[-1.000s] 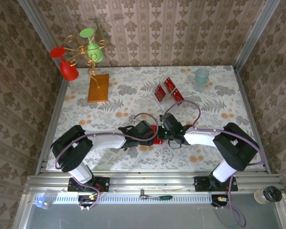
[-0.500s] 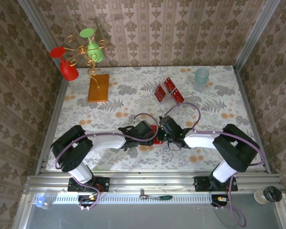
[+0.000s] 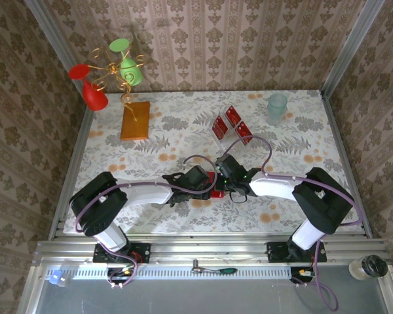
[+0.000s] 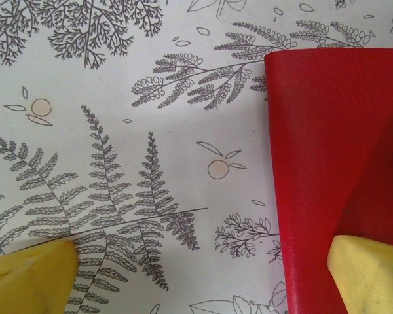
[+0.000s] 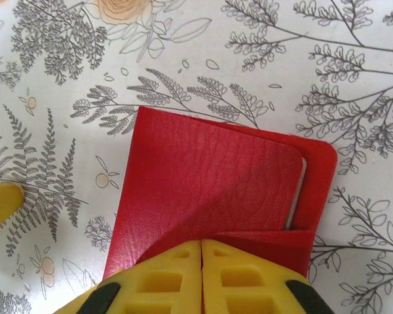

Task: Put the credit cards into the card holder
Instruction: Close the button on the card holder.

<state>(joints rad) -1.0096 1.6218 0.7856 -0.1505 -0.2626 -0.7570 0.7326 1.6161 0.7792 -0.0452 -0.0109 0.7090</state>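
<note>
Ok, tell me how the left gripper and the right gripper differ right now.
Opening: the left gripper has its fingers spread wide, while the right gripper has its fingers pressed together.
Placement: one left finger lies over the red card holder and the other over bare tablecloth. Both right fingertips sit together over the holder's middle.
Shared: both have yellow fingers and are at the card holder.

Left arm and right arm: white links, black joints, purple cables. Fingers yellow, grid-recessed; bases at 6 o'clock.
</note>
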